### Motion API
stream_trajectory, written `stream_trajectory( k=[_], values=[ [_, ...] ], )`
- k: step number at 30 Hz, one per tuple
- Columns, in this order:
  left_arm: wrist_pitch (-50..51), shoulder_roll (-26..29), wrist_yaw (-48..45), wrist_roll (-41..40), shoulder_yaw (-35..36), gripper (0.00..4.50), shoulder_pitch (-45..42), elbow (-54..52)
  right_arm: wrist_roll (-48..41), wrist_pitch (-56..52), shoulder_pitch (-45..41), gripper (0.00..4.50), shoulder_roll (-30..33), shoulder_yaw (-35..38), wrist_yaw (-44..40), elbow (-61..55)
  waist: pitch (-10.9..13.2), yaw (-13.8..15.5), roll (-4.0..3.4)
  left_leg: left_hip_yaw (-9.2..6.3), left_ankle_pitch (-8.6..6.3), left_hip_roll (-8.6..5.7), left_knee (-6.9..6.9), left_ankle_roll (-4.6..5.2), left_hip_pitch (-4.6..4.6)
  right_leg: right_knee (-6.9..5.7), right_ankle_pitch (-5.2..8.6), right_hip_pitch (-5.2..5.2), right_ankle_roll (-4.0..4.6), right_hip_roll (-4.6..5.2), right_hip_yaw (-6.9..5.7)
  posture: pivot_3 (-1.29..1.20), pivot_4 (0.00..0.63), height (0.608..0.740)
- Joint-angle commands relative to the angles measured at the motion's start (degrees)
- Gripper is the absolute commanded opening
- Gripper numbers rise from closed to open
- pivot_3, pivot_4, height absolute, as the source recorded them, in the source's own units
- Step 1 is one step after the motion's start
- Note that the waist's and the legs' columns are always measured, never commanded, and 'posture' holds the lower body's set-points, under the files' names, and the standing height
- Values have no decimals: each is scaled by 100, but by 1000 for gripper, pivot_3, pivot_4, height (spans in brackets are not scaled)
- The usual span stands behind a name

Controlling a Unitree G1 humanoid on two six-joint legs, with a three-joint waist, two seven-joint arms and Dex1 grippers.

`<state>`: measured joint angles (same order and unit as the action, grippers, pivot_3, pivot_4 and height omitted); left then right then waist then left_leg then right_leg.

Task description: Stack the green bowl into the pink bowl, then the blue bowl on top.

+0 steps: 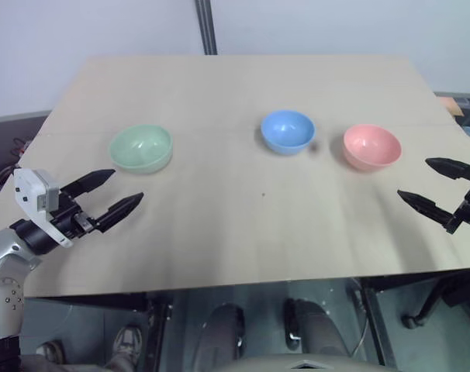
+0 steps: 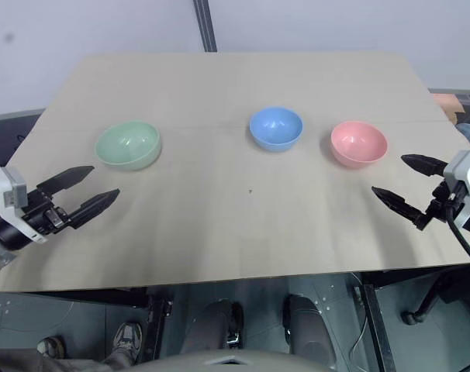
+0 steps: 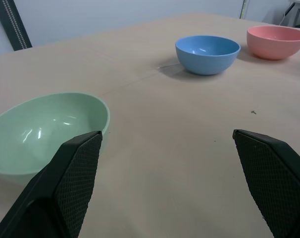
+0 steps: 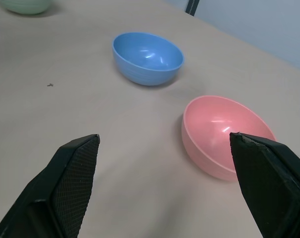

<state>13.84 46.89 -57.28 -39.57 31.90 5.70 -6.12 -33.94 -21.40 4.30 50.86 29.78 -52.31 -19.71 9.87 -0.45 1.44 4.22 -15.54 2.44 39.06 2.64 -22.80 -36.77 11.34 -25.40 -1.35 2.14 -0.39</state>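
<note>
Your left gripper [image 1: 115, 191] hovers over the near left part of the table [image 1: 235, 232], its two black tapered fingers [image 3: 75, 173] spread wide apart and holding nothing. In the left wrist view the inner faces of those fingers carry a fine cross-hatched grip texture. The table is a flat, pale wood-grain board with a matte finish; a faint seam crosses it from side to side, passing close by the bowls.

The green bowl [image 1: 140, 147] sits upright just beyond your left gripper, apart from it. It is round, pale mint, smooth plastic, with soft glints on its inner wall.

The blue bowl [image 1: 287, 131] stands upright near the middle of the table, well apart from the green bowl. It has the same round, plain form and a glossy sky-blue surface.

The pink bowl [image 1: 371, 146] stands just beside the blue bowl, on its right, not touching it. It is salmon-coloured, smooth and equally plain. All three bowls are separate and unstacked.

Your right gripper [image 2: 400, 184] hovers over the table's near right edge, near the pink bowl but clear of it. Its black pointed fingers [image 4: 269, 183], textured like the left pair, stand wide apart and empty.
</note>
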Motion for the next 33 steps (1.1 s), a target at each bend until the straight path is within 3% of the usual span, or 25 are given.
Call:
stream_trajectory(
  k=[1, 9, 13, 17, 24, 27, 33],
  values=[
    [6, 77, -39, 0, 50, 4500, -168, -15, -23, -23, -178, 4399, 128, 39, -25, -100, 0, 1, 0, 0, 0, 0, 0, 0, 0, 0, 0, 0, 0, 0, 0, 0, 150, 740],
    [197, -126, -140, -173, -286, 4500, -486, -256, 285, -239, -700, 4399, -45, -644, 431, -123, 0, -4, 0, 1, 0, -1, -1, 0, -2, -2, -1, -2, 1, -1, 1, 0, 150, 740],
    [181, -296, -410, -306, -624, 4500, -715, -415, 831, -668, -1329, 4399, -256, -1448, 1137, 141, 0, -13, 3, 3, 0, -4, 1, 0, -1, -2, -6, 0, 9, 0, 3, 0, 150, 740],
    [220, -534, -568, -408, -1082, 4500, -1072, -655, 1673, -463, -2375, 4399, -660, -2498, 1377, 1214, 0, -22, 3, 4, 1, -9, 6, 0, 1, -6, -9, 0, 11, -1, 5, 0, 150, 740],
    [413, -514, -926, -709, -1359, 4500, -1439, -981, 2752, 508, -3712, 4399, -1000, -3458, 1093, 3563, 1, -15, 2, 8, 1, -20, 5, 1, -18, -4, -27, -16, 4, -12, 12, 0, 150, 740],
    [553, -504, -994, -923, -1292, 4500, -1487, -1073, 2958, 833, -4168, 3668, -1011, -3563, 892, 4425, 1, -27, 2, 9, 0, -20, 5, 2, -21, 1, -29, -16, 0, -10, 13, 0, 150, 740],
    [564, -609, -839, -901, -1272, 4500, -1289, -1274, 3188, 1288, -4441, 727, -1054, -3565, 717, 4954, 2, -34, 1, 10, -1, -19, 4, 3, -19, 0, -29, -17, 0, -12, 15, 0, 150, 740]
  ],
)
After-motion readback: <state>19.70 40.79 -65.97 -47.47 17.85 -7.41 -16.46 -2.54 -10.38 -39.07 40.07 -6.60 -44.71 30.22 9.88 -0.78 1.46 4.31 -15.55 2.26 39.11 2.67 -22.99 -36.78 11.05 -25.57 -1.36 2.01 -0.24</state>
